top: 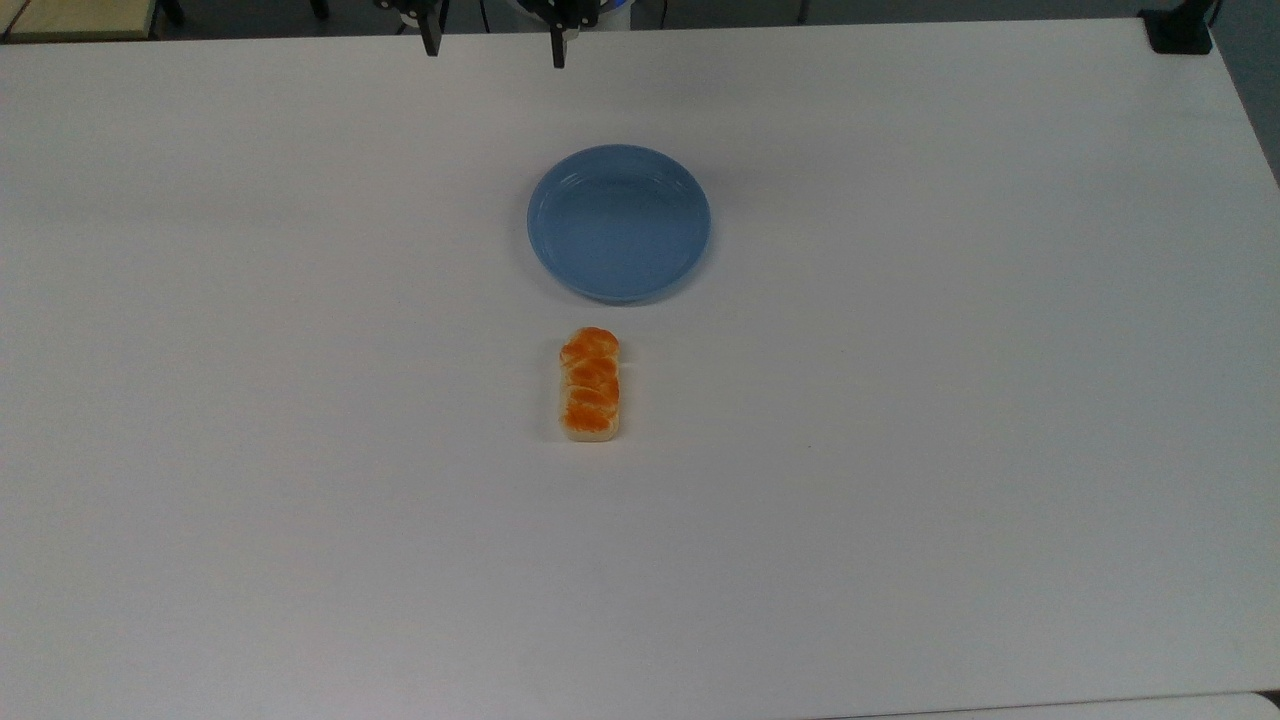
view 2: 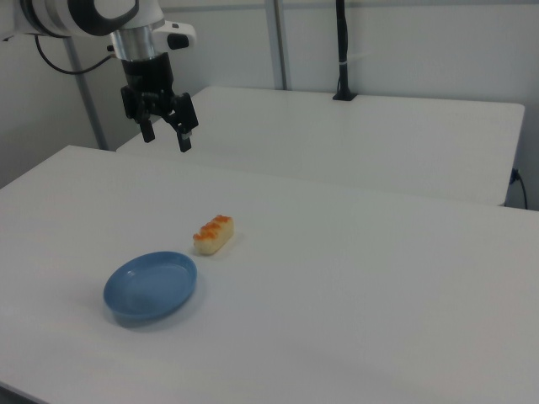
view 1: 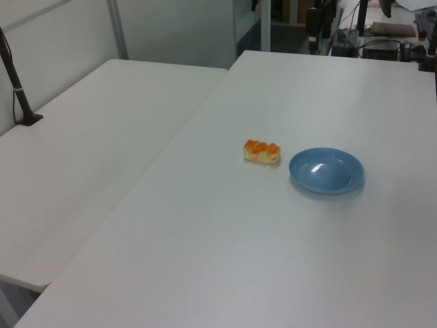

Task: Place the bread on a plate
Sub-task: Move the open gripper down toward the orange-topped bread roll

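The bread (top: 590, 384), a small loaf with an orange braided top and pale sides, lies on the white table just below the plate in the top view. The light-blue round plate (top: 619, 222) is bare. In the left view the bread (view 1: 262, 151) sits just left of the plate (view 1: 326, 171). In the right view the bread (view 2: 213, 234) is up and to the right of the plate (view 2: 152, 286). My gripper (view 2: 166, 135) hangs open high above the table, far from both; its fingertips (top: 432, 42) show at the top view's upper edge.
The white table (top: 900, 400) spreads wide around both objects. A second white table (view 1: 89, 157) adjoins it on the left view's left. A black post (view 2: 342, 50) stands on the far table in the right view. A black clamp (top: 1180, 30) sits at the top view's upper right corner.
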